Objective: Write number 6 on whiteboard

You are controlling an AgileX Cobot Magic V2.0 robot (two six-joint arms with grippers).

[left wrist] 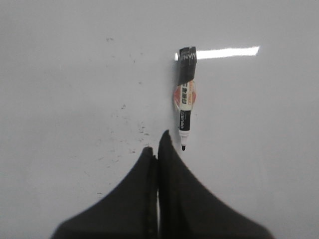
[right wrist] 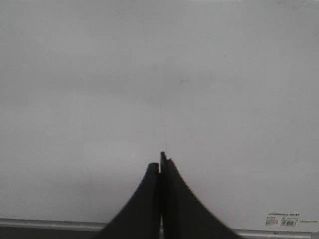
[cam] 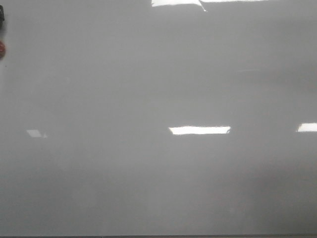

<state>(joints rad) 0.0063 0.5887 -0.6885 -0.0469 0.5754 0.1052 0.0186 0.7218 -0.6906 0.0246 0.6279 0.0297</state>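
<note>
The whiteboard [cam: 158, 178] fills the front view, pale grey and glossy, and neither gripper shows there. No number 6 shows on it in any view. In the left wrist view a black marker [left wrist: 185, 99] with a white and orange label rests on a small round red object on the whiteboard [left wrist: 75, 74], its uncapped tip pointing towards my left gripper [left wrist: 157, 149]. That gripper is shut and empty, just beside the marker's tip. My right gripper [right wrist: 160, 162] is shut with nothing in it, over bare whiteboard [right wrist: 159, 74] close to the board's edge.
Bright rectangular light reflections [cam: 199, 130] lie on the board. A sliver of something black and red [cam: 1, 48] shows at the front view's left edge. Small dark specks [left wrist: 122, 129] dot the board near the marker. A metal frame edge [right wrist: 50, 224] and a small label [right wrist: 281, 220] mark the border.
</note>
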